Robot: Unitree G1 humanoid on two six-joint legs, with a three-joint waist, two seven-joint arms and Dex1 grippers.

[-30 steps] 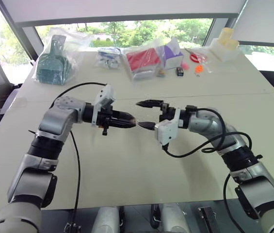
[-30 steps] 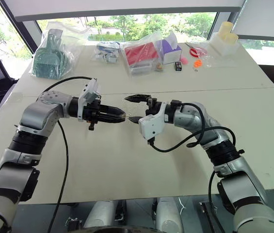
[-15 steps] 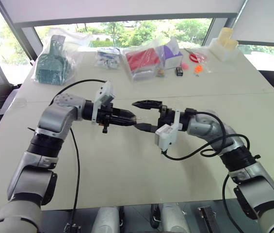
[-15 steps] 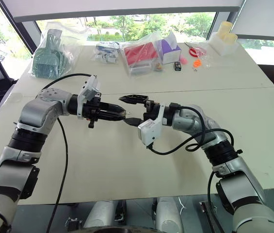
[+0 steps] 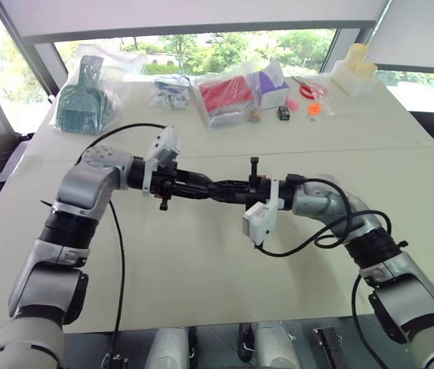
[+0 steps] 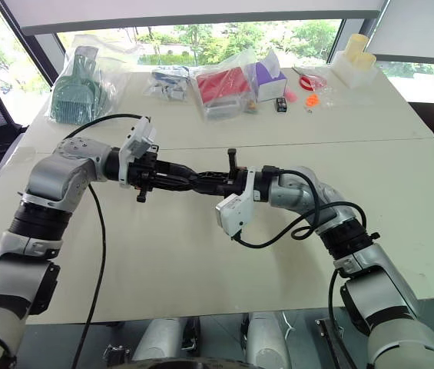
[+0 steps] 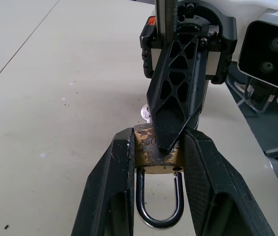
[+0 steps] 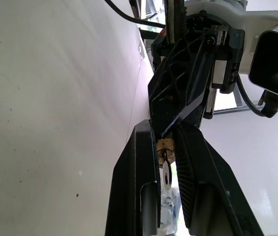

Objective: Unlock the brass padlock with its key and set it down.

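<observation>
Midair above counter (image 5: 201, 261), both hands meet tip to tip. Left hand (image 7: 156, 147) clamped on brass padlock (image 7: 151, 152) body, silver shackle toward its wrist. Right hand (image 8: 166, 147) pinched shut on padlock body, key (image 8: 166, 173) loose between its fingers. Bagged items at counter's far edge.

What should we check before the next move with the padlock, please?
1. Padlock gripped by left gripper: ok, body clamped between both fingers.
2. Right gripper shut on key: not ok, it grips the padlock body.
3. Key fully seated in padlock: cannot tell, fingers hide the keyhole.
4. Shackle released: ok, one leg is out of the body.
5. Padlock held off the table: ok.
</observation>
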